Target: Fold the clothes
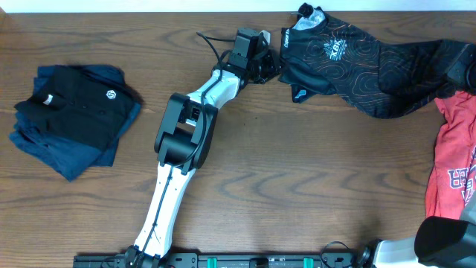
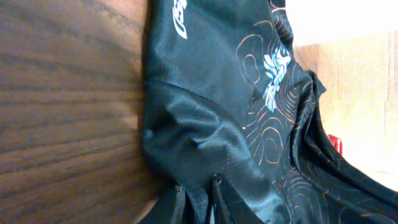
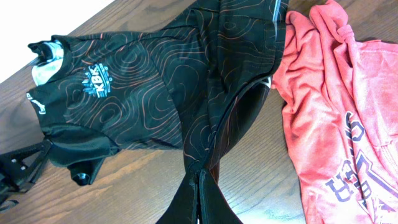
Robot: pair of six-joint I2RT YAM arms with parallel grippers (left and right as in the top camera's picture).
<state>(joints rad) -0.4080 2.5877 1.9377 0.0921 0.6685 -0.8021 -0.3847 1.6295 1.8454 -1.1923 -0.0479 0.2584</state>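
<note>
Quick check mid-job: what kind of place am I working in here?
Probably a robot workstation for folding practice, not a home: a wooden table, an arm mounted at its near edge, and a black jersey, red T-shirt and folded stack laid out.

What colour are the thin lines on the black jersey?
Orange, clearest on the jersey in the right wrist view.

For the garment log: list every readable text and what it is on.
"KBK", apparently, light blue on the jersey chest.
White print on the jersey sleeve: cut off, unreadable.
Print on the red T-shirt: partial letters, unreadable.
Emblem on the polo: too small to read.
</note>
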